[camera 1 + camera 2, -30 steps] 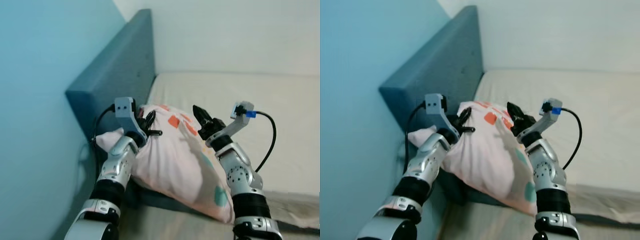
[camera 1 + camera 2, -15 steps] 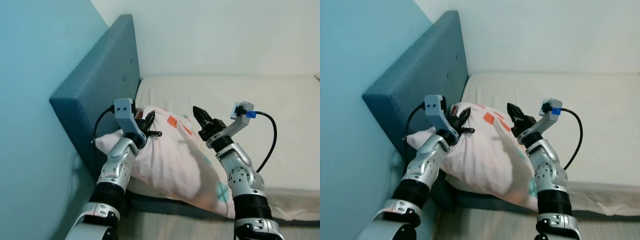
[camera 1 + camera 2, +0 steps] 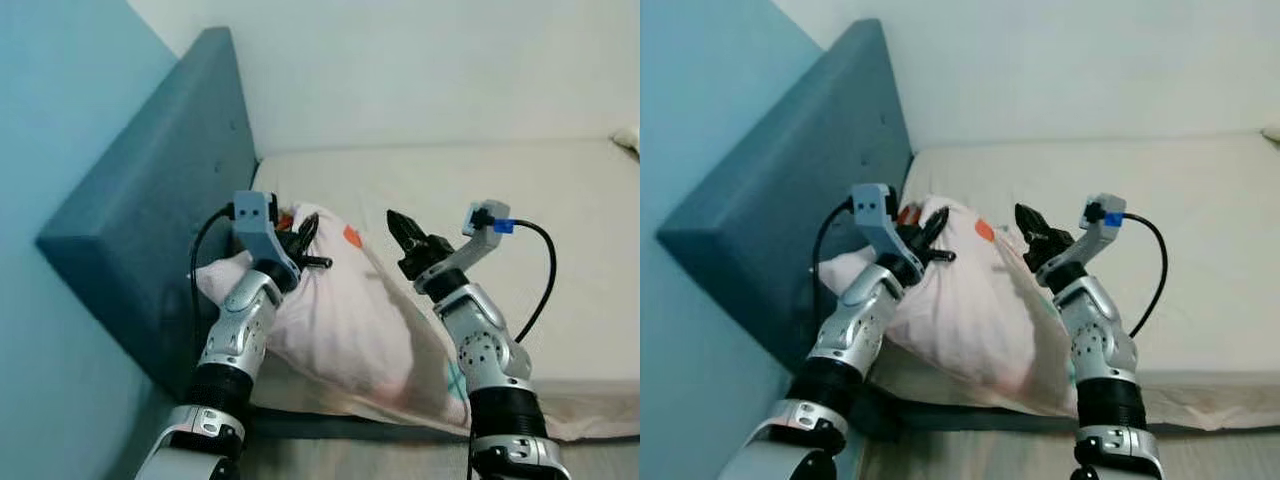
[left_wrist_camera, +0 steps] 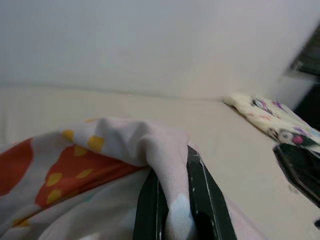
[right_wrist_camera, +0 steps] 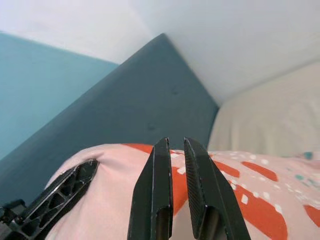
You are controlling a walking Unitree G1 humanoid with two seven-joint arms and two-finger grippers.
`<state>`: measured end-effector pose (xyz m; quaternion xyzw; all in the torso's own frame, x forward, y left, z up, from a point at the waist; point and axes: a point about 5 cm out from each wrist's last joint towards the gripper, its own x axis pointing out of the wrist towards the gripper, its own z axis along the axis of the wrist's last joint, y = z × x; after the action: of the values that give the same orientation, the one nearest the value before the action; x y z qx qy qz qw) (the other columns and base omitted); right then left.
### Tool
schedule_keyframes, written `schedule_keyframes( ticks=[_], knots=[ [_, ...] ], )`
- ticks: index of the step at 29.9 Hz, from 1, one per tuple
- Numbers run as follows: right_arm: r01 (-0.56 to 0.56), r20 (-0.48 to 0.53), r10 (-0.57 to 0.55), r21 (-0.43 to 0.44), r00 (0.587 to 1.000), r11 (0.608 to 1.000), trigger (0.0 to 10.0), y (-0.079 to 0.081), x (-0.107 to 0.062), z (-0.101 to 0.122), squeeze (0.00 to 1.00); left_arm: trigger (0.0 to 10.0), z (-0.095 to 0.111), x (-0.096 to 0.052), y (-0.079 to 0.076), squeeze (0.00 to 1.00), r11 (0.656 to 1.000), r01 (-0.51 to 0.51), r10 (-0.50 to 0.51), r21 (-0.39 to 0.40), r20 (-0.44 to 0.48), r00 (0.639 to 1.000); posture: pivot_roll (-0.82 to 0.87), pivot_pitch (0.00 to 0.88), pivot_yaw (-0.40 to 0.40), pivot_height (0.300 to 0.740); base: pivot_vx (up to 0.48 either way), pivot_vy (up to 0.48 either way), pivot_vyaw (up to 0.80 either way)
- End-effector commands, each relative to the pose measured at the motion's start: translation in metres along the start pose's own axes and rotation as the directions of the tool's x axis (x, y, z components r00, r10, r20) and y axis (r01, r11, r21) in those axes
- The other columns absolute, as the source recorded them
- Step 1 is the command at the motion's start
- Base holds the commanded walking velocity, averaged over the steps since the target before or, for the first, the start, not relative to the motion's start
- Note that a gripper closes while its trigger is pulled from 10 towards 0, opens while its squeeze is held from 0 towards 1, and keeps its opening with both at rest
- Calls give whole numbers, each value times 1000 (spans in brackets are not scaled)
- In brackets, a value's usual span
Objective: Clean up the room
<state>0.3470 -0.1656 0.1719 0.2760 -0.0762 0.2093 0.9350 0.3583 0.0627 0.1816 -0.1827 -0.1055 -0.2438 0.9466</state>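
left pincer (image 3: 305,243) clamps pillow (image 3: 350,320) fold, pillow held over bed (image 3: 520,190) edge by headboard (image 3: 150,230). right pincer (image 3: 405,235) nearly closed, empty, just above pillow. left wrist view: patterned cloth (image 4: 270,115) far along bed.

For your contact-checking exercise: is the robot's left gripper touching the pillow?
Touching. In the left wrist view, a fold of the pillow is pinched between the left gripper's black fingers.
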Motion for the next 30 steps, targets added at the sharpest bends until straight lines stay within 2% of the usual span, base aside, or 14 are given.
schedule_keyframes(
  ticks=[1,11,17,21,26,27,28,29,30],
  knots=[
    [-20,-7,20,-3,1000,1000,10000,6,3,-1,0,10000,7,2,-6,0,1000,18,-18,-4,57,998,-52,76,61,740,428,0,0],
    [-21,-9,21,0,1000,1000,10000,6,3,-2,0,10000,14,3,-4,0,1000,7,-7,2,82,997,-52,77,60,740,427,0,0],
    [-21,-6,21,2,1000,1000,10000,7,3,-2,0,10000,13,3,-7,0,1000,20,-20,1,78,997,-51,77,63,740,431,0,0],
    [-19,-4,19,3,1000,1000,10000,7,3,-2,0,10000,12,6,-14,0,998,31,-27,-46,79,997,-50,77,64,740,423,0,0],
    [-19,-3,19,2,1000,1000,10000,7,3,-1,0,10000,17,16,-27,0,992,48,-36,-120,101,994,-50,75,62,740,166,0,0],
    [-19,1,19,2,1000,1000,10000,7,4,0,0,10000,28,25,-36,0,986,77,-55,-150,144,988,-52,75,60,740,0,0,0],
    [-19,1,19,2,1000,1000,10000,7,4,0,0,10000,28,25,-36,0,986,77,-55,-150,144,988,-52,75,60,740,0,0,0],
    [-19,6,19,2,1000,1000,10000,7,4,1,0,10000,45,35,-43,0,980,93,-54,-176,216,975,-55,73,62,740,0,0,0],
    [-19,6,19,2,1000,1000,10000,7,4,1,0,10000,45,35,-43,0,980,93,-54,-176,216,975,-55,73,62,740,0,0,0]
  ],
)
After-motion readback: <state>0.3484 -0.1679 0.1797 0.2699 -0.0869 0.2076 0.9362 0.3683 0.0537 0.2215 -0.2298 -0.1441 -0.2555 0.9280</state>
